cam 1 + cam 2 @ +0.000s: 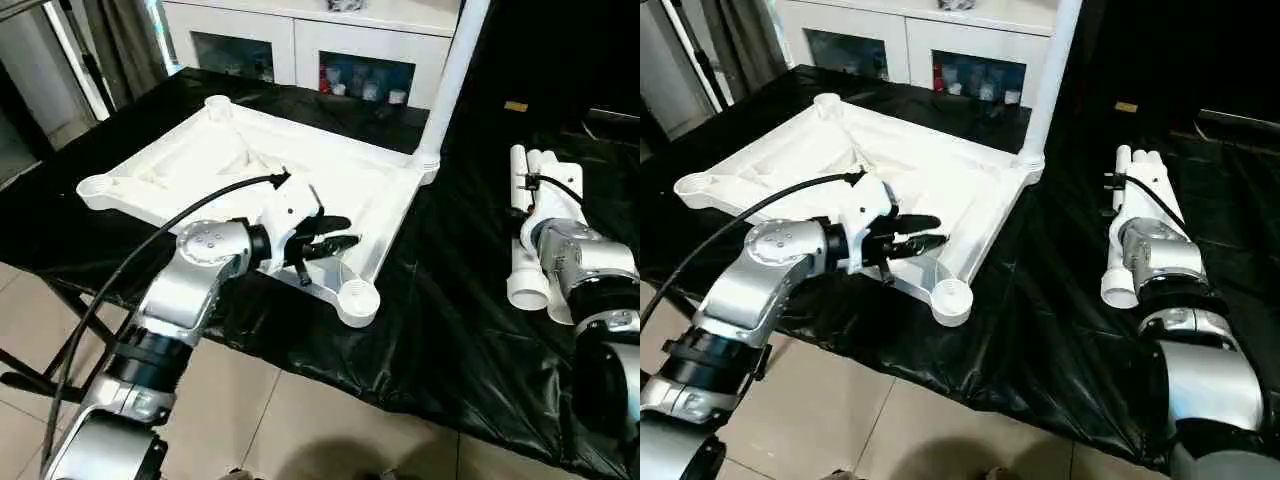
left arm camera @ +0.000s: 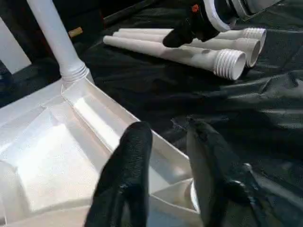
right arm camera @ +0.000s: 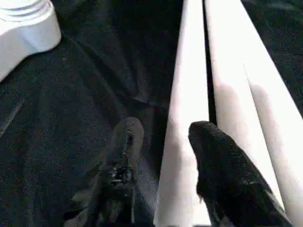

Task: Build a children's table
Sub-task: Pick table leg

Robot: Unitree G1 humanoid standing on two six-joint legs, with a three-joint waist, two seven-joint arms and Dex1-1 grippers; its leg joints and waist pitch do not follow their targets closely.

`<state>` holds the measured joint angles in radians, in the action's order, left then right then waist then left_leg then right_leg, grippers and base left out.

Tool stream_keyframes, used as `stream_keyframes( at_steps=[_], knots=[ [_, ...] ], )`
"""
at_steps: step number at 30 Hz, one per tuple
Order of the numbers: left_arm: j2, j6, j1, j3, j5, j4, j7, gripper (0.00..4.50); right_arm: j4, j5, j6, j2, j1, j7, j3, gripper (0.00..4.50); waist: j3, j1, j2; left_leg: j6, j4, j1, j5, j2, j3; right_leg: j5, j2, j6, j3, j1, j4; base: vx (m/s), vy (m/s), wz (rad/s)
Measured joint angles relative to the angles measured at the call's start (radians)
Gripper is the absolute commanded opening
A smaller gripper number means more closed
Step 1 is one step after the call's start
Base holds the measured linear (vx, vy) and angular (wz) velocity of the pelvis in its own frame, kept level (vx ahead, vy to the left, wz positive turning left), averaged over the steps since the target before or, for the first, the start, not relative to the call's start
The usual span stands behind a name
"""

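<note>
The upside-down tabletop (image 1: 250, 165) is lying on the black-draped table (image 1: 440, 330), one leg (image 1: 452, 75) sitting upright in its far-right socket. Left gripper (image 2: 165, 156) is hanging apart over the near rim; right gripper (image 3: 163, 156) is spread over three loose legs (image 2: 189, 47) lying right.

Even indoor light; wrist views soft, perhaps motion-blurred.

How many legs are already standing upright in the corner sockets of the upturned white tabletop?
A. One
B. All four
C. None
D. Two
A: a single upright leg stands in the far corner socket of the tabletop, while the other three legs lie side by side on the black cloth.
</note>
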<state>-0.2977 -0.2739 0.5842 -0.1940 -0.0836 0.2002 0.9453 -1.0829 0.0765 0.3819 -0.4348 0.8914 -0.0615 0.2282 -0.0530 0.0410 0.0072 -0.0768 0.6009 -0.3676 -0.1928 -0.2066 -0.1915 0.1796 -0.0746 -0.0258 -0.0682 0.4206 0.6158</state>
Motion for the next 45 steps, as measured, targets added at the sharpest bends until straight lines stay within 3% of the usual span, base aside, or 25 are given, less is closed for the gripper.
stream_keyframes(
  at_steps=[12,20,21,33,41,45],
  knots=[
    [-0.023,-0.055,-0.006,-0.019,-0.009,-0.036,0.018,2.8,-0.11,-0.01,0.007,-0.024,0.033,0.011,-0.001,3.25,0.0,-0.002,0.0,-0.003,0.001,0.0,-0.001,0.0,-0.001,0.0,0.0,0.0,0.0,0.0,0.003,0.0,0.0,0.0],
    [-0.047,-0.065,-0.006,-0.022,-0.009,-0.066,0.032,2.89,-0.18,-0.005,0.098,-0.033,0.063,-0.056,0.001,3.27,0.0,0.003,0.0,-0.003,0.002,0.0,-0.001,-0.001,-0.001,0.0,0.0,0.0,0.0,0.0,0.004,0.0,0.0,0.0],
    [-0.047,-0.067,-0.006,-0.022,-0.009,-0.066,0.033,2.93,-0.183,-0.003,0.101,-0.036,0.065,-0.058,0.002,3.01,0.0,0.004,0.0,-0.003,0.003,0.0,-0.002,-0.001,-0.001,0.0,0.0,0.0,0.0,0.0,0.005,0.0,0.0,0.0],
    [-0.073,-0.078,-0.006,-0.038,-0.01,-0.072,0.057,2.93,-0.227,0.049,0.163,-0.058,0.09,-0.122,0.063,2.07,0.0,0.013,0.0,-0.005,0.006,0.0,-0.003,-0.001,-0.001,0.0,0.0,0.0,0.0,0.0,0.01,0.0,0.0,0.0],
    [-0.082,-0.097,-0.006,-0.045,-0.021,-0.097,0.075,2.93,-0.233,0.066,0.174,-0.064,0.088,-0.123,0.083,1.88,-0.001,0.016,-0.002,-0.005,0.007,0.0,-0.003,-0.001,-0.001,0.0,-0.001,0.0,0.0,0.0,0.01,0.0,0.0,0.0],
    [-0.074,-0.102,-0.006,-0.044,-0.024,-0.097,0.061,2.93,-0.233,0.087,0.172,-0.069,0.078,-0.122,0.12,1.86,0.0,0.018,-0.003,-0.005,0.007,0.0,-0.003,-0.001,-0.001,0.0,-0.001,0.0,0.0,-0.001,0.01,0.0,0.0,0.0]
  ],
)
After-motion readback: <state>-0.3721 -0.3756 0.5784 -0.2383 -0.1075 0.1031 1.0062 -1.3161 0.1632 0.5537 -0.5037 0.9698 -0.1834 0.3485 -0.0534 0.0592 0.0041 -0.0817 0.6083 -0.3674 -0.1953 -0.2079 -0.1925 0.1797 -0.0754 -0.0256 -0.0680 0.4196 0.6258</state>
